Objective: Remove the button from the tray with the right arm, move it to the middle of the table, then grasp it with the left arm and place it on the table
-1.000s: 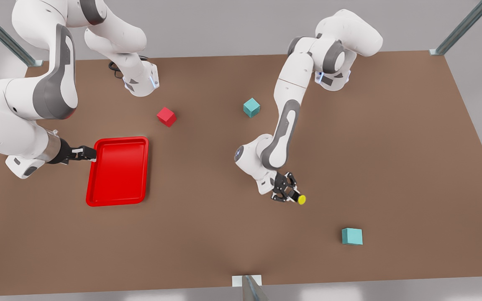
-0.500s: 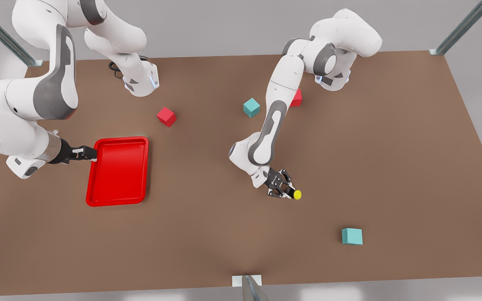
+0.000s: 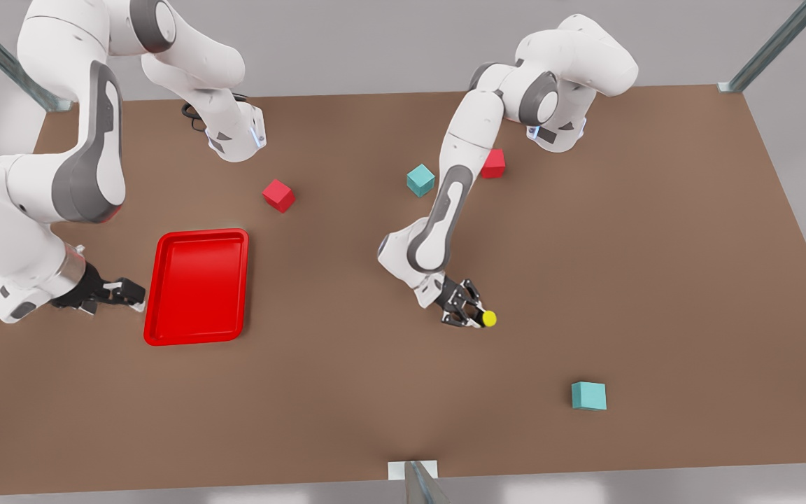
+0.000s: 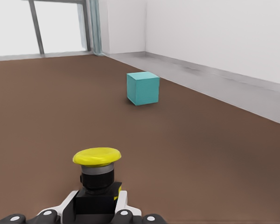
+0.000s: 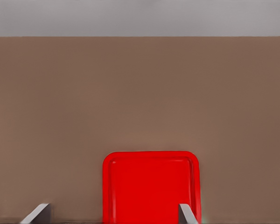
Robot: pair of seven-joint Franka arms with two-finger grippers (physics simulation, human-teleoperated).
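My left gripper pinches the button low over the desk centre, arm bent. My right gripper, fingers spread, waits at the tray's 9 o'clock.

Even, bright, diffuse light over my table, soft faint shadows, mild gloss on tray, no blur.

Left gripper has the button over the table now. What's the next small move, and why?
Probably ease the left gripper straight down until the base of the button meets the table, then open. Its fingers clamp the dark base, the tray is empty, and the right gripper waits open beside it.
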